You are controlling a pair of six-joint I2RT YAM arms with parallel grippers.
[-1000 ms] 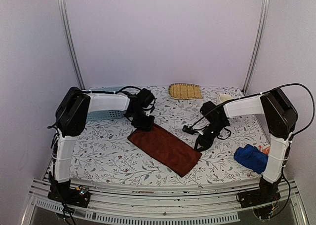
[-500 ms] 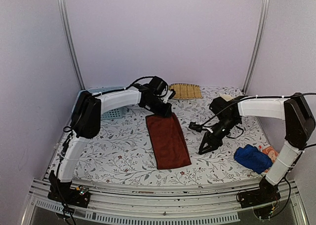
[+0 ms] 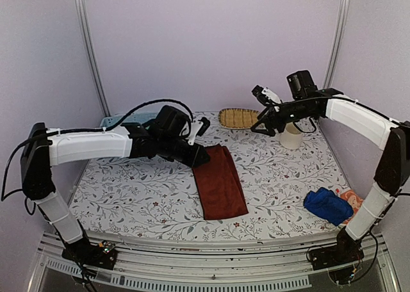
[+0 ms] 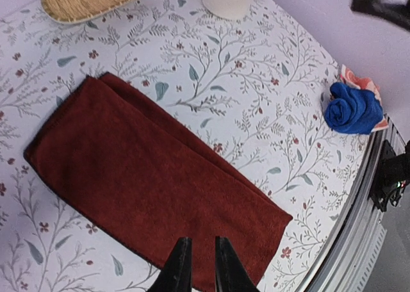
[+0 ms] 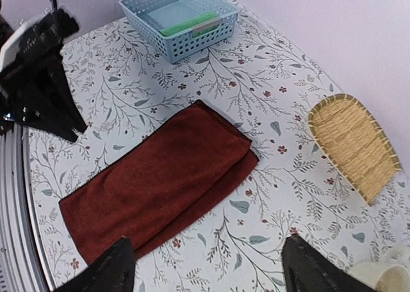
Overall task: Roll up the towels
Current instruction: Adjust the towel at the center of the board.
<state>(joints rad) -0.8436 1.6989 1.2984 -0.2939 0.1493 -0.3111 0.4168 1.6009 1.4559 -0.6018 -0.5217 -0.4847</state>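
- At the middle of the table (image 3: 128, 196): reddish-brown towel (image 3: 220, 183), lying flat and folded into a long double-layered strip. One short end points to the near edge, the other toward the straw tray (image 3: 239, 118). Judged to be laid out this way for rolling from a short end; not yet rolled.
- Over that towel's left edge: left gripper (image 4: 200, 266), raised off the cloth. Its fingers are nearly together with a thin gap and nothing between them. Judged poised to come down on the cloth.
- High over the far right: right gripper (image 5: 214, 273), fingers spread wide and holding nothing, near a cream cup (image 3: 291, 137). Judged to be moving clear of the work area.
- Near right corner: royal blue towel (image 4: 352, 107), already a tight roll, set aside partly over an orange towel (image 4: 359, 82). Only an edge of the orange one shows, so its state cannot be told.
- Far left corner: pale blue basket (image 5: 192, 43), with the green towel (image 5: 189, 24) lying inside. Judged to be awaiting its turn.
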